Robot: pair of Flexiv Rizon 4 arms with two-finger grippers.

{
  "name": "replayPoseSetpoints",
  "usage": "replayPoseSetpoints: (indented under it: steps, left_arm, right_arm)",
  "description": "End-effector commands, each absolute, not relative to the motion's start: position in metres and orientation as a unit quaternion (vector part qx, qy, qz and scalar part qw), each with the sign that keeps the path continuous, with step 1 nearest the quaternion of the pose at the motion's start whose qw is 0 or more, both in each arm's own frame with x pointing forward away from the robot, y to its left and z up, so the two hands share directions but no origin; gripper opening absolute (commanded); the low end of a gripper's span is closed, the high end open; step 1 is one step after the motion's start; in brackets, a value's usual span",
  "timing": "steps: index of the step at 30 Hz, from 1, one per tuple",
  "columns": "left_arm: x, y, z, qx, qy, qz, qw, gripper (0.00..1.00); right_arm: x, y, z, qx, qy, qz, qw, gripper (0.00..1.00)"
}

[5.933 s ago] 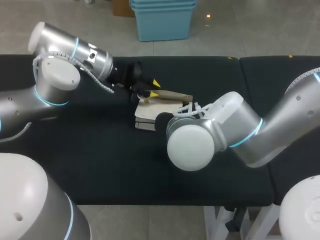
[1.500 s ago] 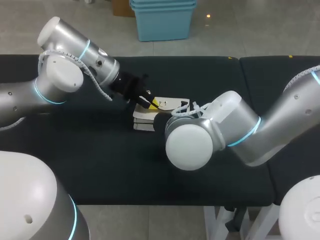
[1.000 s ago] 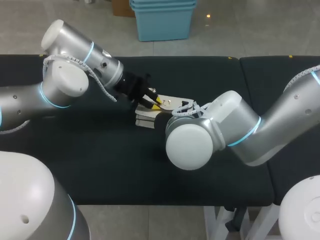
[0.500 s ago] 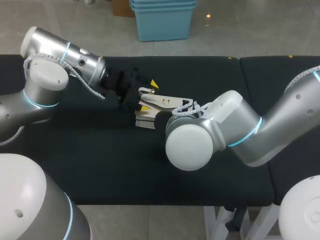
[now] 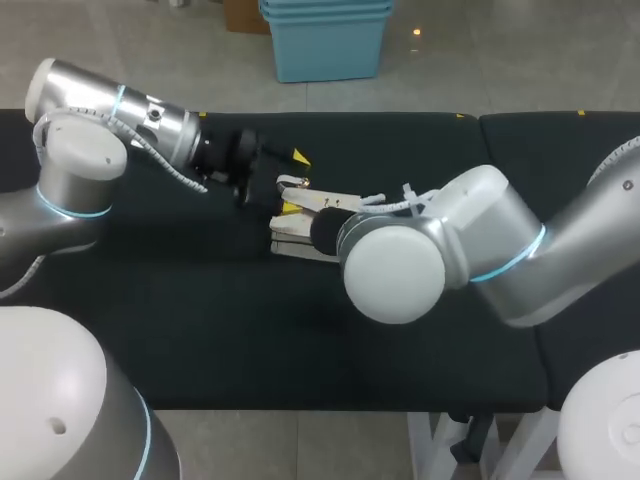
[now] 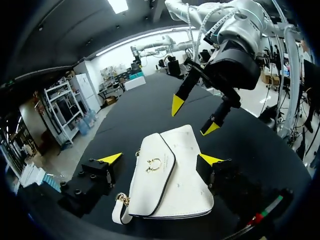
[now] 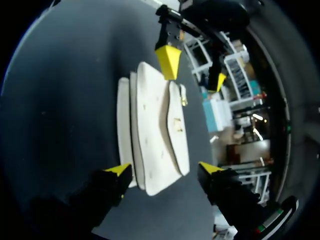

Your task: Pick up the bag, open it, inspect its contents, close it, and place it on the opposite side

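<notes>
Cream-white, flat rectangular handbag (image 5: 295,240) in a leather-look material lies on the black padded bench (image 5: 180,330), near the middle, with one of the robot's hands at each end of it.

The left hand (image 5: 293,182) is spread wide. Through its own wrist camera, one yellow-tipped finger (image 6: 111,159) stands clear of the bag (image 6: 172,182). The other (image 6: 210,159) sits just beside the bag's long edge, so nothing is pinched. The bag lies between and ahead of those fingers.

The right hand (image 7: 164,169) comes from the opposite end and is opened just as wide. From above it is hidden behind its own arm's big wrist joint. In the right wrist view, one tip (image 7: 118,170) is right at the bag's outermost layer, though I cannot tell whether it touches. The other tip (image 7: 210,167) is apart from the bag (image 7: 155,135). Seen from the left wrist, that right hand (image 6: 193,117) hangs just past the far end of the bag.

As for the bag itself, the fold-over flap is down, edged with a thin dark line. A small gold clasp (image 6: 153,162) sits at the flap's middle. A gold ring (image 6: 120,200) with a short white strap tab hangs off the corner nearest the left hand. From the right wrist, the side shows several stacked white layers, like separate compartments pressed together. Whatever is inside is hidden.
</notes>
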State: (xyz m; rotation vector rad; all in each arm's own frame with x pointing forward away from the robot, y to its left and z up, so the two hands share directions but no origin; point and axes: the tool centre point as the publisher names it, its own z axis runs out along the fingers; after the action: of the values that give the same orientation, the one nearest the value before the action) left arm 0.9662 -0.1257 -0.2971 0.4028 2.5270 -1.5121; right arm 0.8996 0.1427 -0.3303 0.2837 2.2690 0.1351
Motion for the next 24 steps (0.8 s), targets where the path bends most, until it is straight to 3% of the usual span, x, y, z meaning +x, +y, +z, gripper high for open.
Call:
replayPoseSetpoints:
  steps: [1,13,24]
  left_arm:
    - [0.967,-0.119,-0.286,0.045,0.876,-0.480,0.024,1.00]
    - [0.958,-0.100,-0.272,-0.046,0.917,-0.394,-0.043,1.00]
    - [0.961,-0.076,-0.277,-0.187,0.877,-0.406,-0.174,1.00]
  right_arm:
    - [0.908,0.135,-0.295,0.121,0.926,0.048,0.353,1.00]
    - [0.918,0.138,-0.271,0.122,0.965,0.029,0.231,1.00]
    - [0.917,0.120,-0.272,0.235,0.964,0.057,0.108,1.00]
